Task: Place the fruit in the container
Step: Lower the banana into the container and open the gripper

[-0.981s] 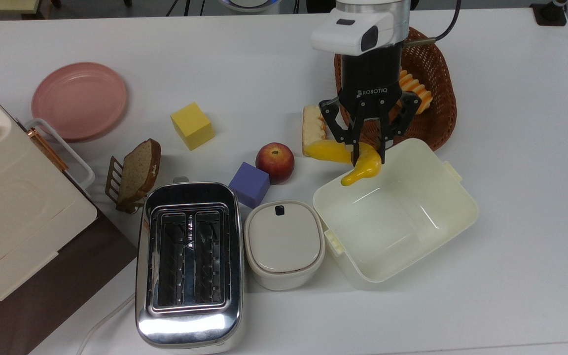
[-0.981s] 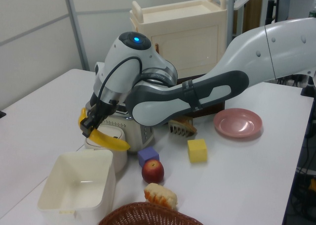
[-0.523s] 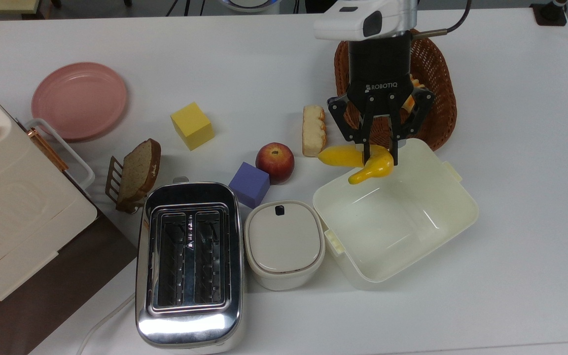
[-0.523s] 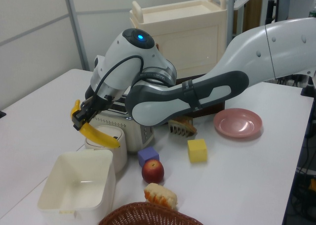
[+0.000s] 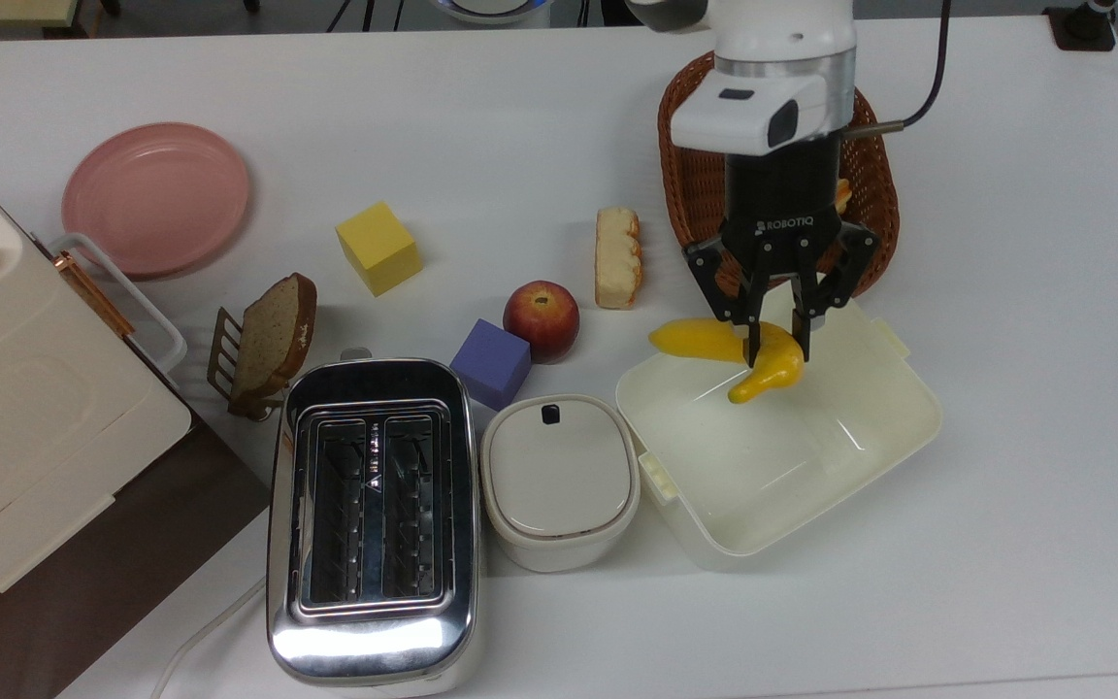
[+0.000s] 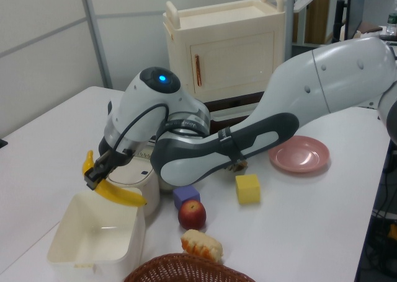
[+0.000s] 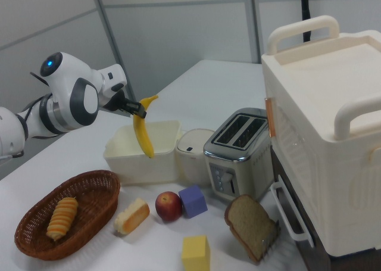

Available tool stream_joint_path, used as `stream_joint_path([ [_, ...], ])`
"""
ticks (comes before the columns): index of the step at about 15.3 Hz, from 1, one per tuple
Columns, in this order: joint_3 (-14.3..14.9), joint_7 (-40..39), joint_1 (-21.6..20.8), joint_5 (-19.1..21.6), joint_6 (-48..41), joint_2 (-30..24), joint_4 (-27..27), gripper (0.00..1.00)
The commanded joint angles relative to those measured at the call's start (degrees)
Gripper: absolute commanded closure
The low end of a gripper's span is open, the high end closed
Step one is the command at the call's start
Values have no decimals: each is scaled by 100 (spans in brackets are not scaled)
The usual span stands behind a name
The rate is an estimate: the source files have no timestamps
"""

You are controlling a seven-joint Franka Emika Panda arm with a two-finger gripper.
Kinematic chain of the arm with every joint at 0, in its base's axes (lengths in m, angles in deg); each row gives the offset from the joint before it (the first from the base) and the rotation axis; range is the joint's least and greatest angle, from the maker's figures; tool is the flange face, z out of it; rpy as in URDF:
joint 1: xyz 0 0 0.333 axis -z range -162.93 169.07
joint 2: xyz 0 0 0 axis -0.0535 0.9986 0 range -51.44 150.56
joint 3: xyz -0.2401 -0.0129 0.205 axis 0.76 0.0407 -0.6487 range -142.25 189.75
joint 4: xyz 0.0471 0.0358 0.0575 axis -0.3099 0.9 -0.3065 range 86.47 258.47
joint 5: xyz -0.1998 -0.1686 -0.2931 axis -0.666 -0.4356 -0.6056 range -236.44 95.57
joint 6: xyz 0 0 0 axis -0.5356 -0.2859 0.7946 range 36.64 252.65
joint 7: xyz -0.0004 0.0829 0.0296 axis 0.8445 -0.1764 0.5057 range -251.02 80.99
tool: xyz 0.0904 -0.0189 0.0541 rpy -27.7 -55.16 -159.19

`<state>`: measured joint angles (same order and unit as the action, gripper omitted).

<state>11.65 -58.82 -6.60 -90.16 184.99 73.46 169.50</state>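
Note:
The fruit, a curved yellow banana (image 5: 736, 351) (image 6: 118, 194) (image 7: 143, 135), hangs in the air with my gripper (image 5: 778, 338) (image 6: 93, 177) (image 7: 140, 111) shut on it near one end. It sits over the upper-left rim of the container (image 5: 840, 456) (image 6: 68, 257) (image 7: 122, 155), a cream-white rectangular tub with nothing inside. In the top view one end of the banana sticks out past the tub's rim toward the top view's left, while the other end points down over the tub's interior.
A wicker basket (image 5: 870, 228) holding a ridged pastry lies just behind the tub. A red apple (image 5: 541, 318), purple cube (image 5: 491, 363), bread roll (image 5: 617, 256), lidded white pot (image 5: 559, 481), toaster (image 5: 372, 519), yellow cube (image 5: 378, 247) and pink plate (image 5: 156, 198) lie to the top view's left.
My gripper has carried the banana toward the top view's lower right, from beside the roll to over the tub's rim, and has dropped lower in the left view.

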Motion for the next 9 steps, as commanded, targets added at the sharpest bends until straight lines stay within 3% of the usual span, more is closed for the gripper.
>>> stream_joint_path([
  [1,103,237,-114,-234,84,246,-397,98],
  [9,103,237,-114,-392,84,220,-494,99],
])
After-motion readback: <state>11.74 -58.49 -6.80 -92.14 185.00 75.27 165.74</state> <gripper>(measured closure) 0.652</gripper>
